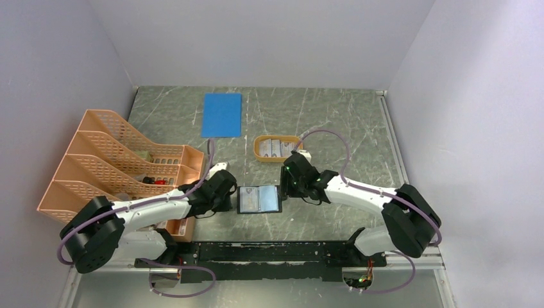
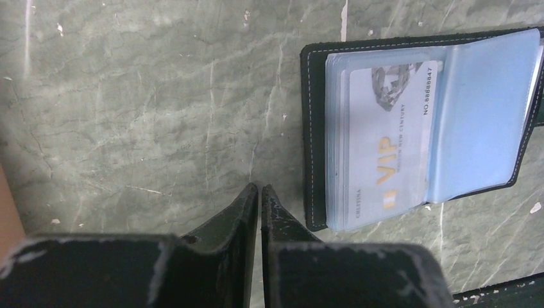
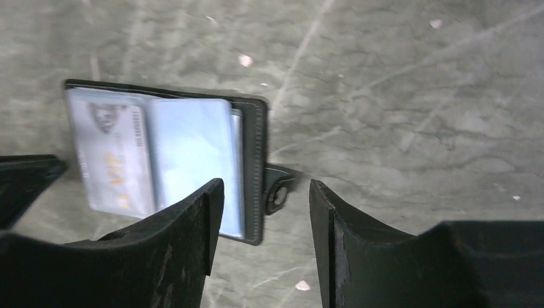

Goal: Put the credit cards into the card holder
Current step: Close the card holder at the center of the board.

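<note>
Hovering over the desk [image 2: 128, 96], the left tool [image 2: 259, 187] is pinched narrow and empty beside the open card holder [image 2: 481, 122], which is cut off at the right. The right tool [image 3: 266, 183] gapes wide above its blurred snap tab [image 3: 278, 194]. More credit cards [image 1: 277, 147] lie in the orange tray [image 1: 258, 149], their print unreadable.

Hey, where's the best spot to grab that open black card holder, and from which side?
Likely the snap tab on the right edge of the card holder, approached from the right. The holder lies flat and open, so its covers offer no raised lip, while the tab juts out sideways, and the open right hand is lined up on it.
</note>
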Tool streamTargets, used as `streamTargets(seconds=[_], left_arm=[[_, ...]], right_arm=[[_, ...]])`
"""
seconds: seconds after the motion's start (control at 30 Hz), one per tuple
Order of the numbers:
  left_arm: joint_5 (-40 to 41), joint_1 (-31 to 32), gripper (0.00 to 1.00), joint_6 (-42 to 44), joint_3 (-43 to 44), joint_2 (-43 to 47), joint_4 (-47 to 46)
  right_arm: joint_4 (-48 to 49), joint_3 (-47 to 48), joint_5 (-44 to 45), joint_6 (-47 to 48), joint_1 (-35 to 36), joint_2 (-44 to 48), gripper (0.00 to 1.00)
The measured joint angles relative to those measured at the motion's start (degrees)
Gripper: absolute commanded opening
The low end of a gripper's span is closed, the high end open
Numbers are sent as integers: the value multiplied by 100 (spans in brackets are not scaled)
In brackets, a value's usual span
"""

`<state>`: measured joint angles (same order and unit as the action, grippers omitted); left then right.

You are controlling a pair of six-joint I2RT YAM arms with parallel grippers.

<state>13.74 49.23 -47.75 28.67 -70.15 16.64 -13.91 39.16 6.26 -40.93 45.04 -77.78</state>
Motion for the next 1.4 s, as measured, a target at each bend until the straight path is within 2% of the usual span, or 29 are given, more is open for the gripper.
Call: streamTargets(seconds=[0.07,0.13,0.3,0.37,0.53,0.73,0.9,1.13,1.4], left_arm=[[4,0,12,22,2,24,33],[4,0,12,39,2,59,59],[2,0,9,50,2,101,59],[-11,0,9,83,-2,98,24],[-210,2,7,203,-2,-81,-273],[-608,7,6,402,229,-658,-811],[-903,9,6,505,503,-1115,-1137],[-1056,74,8,538,756,-1451,-1333],[-549,103,20,420,752,-638,-737]], right_arm=[[-122,-26,76,2,-2,-116,50],[-188,-39,131,2,-7,-170,43],[-188,-133,144,11,-7,-184,9],[-160,-164,118,28,-7,-175,0],[-72,-188,50,140,-7,72,0],[-48,-188,-55,505,-9,887,0],[48,-149,-485,872,-9,1373,0],[431,-133,-1303,1032,94,1178,0],[1386,-48,-1784,787,332,313,0]])
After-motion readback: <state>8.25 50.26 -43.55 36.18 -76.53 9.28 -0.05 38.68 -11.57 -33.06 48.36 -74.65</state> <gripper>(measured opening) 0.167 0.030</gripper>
